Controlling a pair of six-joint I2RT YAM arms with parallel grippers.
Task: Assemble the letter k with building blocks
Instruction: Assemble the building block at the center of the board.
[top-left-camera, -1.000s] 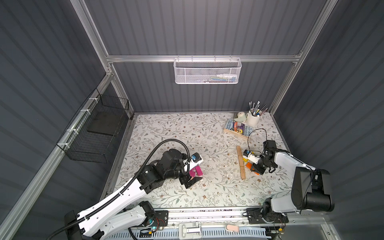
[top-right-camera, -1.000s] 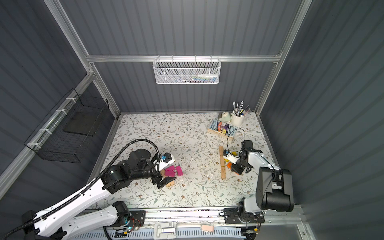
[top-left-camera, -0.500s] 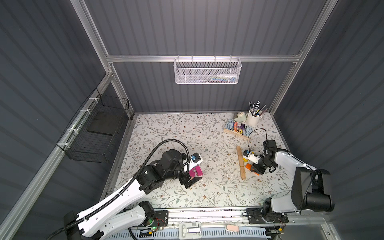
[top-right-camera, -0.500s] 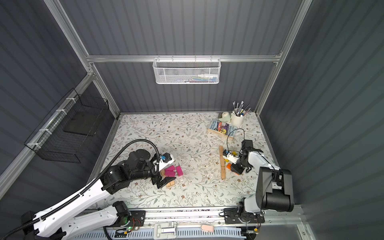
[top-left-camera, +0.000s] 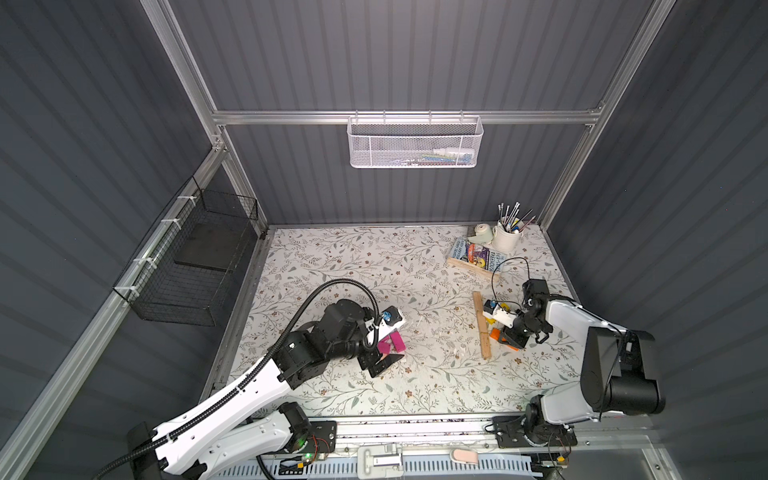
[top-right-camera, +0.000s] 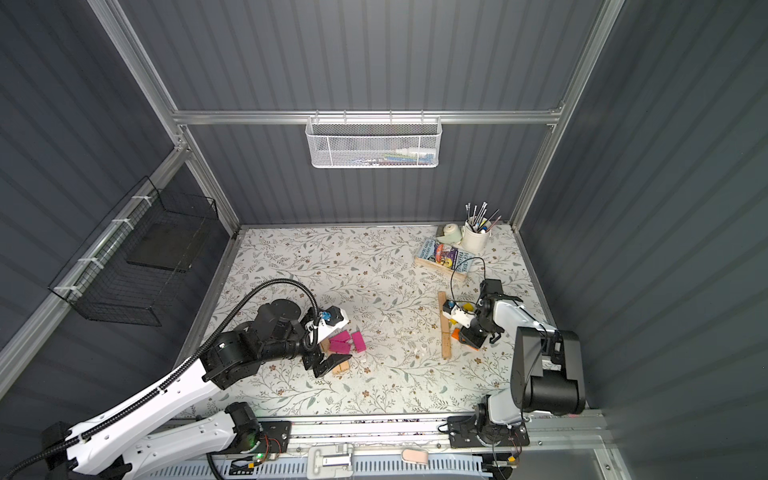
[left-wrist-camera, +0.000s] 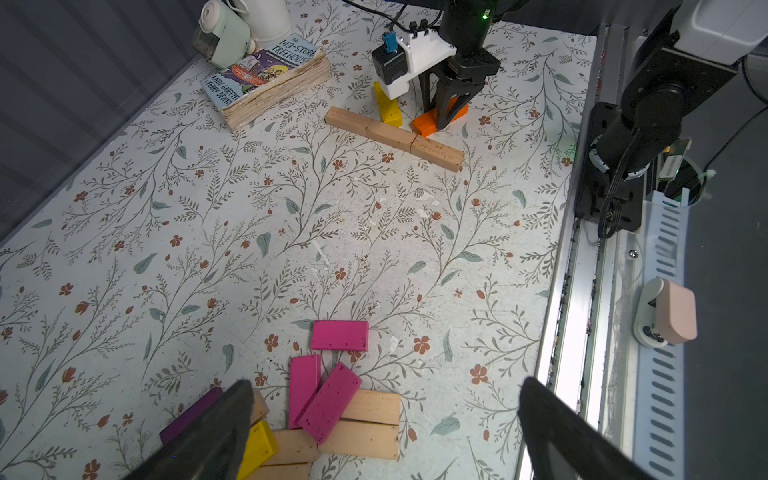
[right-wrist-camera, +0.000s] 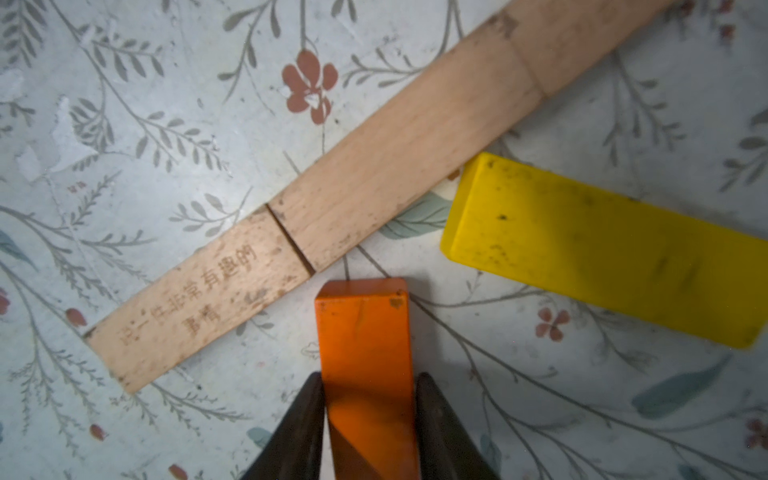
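The move in hand turns on how the orange block (right-wrist-camera: 361, 328) lies to the tan stem (right-wrist-camera: 374, 166). The stem is three wooden bars laid end to end, running near to far on the right part of the worktop (top-left-camera: 374, 270).

The right claw (right-wrist-camera: 369, 376) is closed on the orange block, one finger pressed to each long side, gripping it about its middle. From there the block's long axis runs straight out leftward towards the stem. Its free end stops just short of the stem, by the seam between the near bar and the middle bar. It meets the stem at a slant, not square. The yellow block (right-wrist-camera: 602, 249) lies on the same right side, a little farther off, with its corner just beside the middle bar; whether they touch I cannot tell.

As I judge it, the orange block is the K's lower leg. It needs only a small push left to close that gap, with the slant kept.

The left claw (left-wrist-camera: 384, 386) is spread wide and holds nothing. It hangs over the spare blocks (left-wrist-camera: 338, 334) at the near left, well apart from the stem, so the right arm is much the nearer.
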